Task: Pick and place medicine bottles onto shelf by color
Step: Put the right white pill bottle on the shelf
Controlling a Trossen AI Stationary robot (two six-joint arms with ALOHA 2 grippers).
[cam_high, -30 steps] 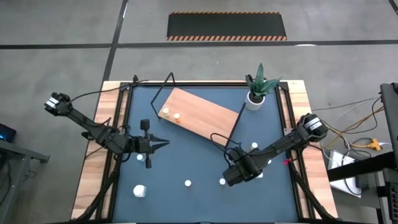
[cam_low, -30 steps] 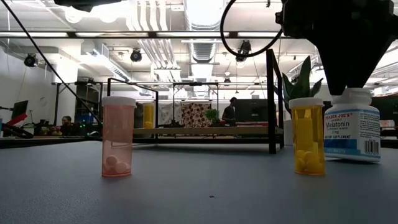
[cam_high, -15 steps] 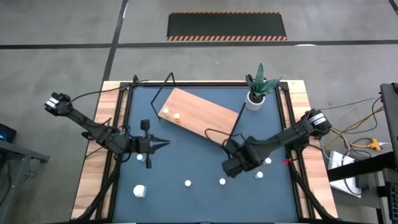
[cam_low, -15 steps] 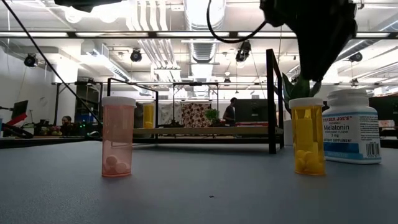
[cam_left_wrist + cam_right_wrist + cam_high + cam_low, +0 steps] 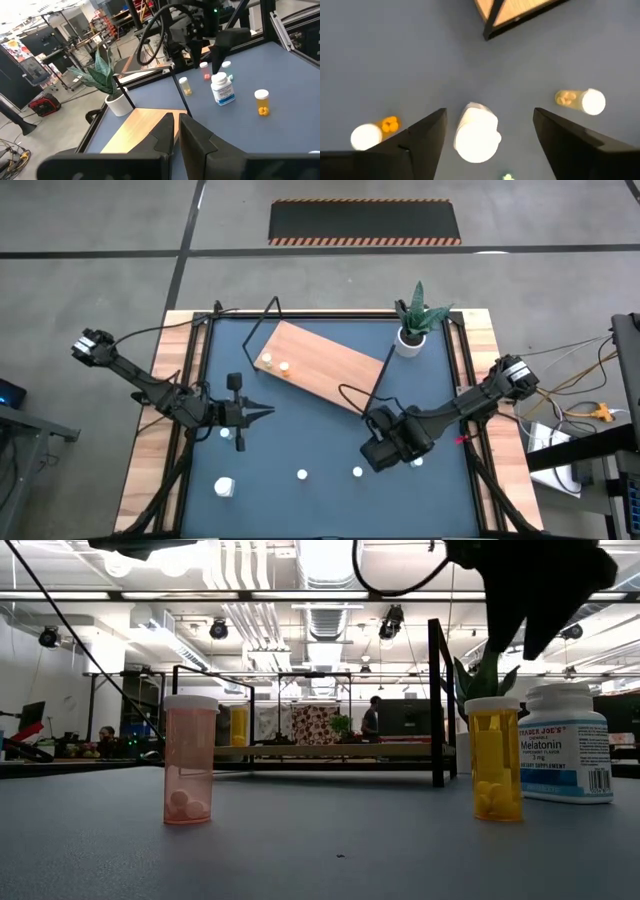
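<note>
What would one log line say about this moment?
right hand: open, above white bottle | left hand: shut, waiting | shelf: two bottles on it

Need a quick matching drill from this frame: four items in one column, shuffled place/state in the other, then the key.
Items
1. left gripper
2. right gripper
3. potted plant
4. white Melatonin bottle

Places/states
A. at the table's far right corner, beside the shelf
B. shut, waiting at the table's left side
C. open, straddling a white-capped bottle from above
D. upright, just behind the yellow bottle in the low view

Pairs: 1-B, 2-C, 3-A, 4-D
</note>
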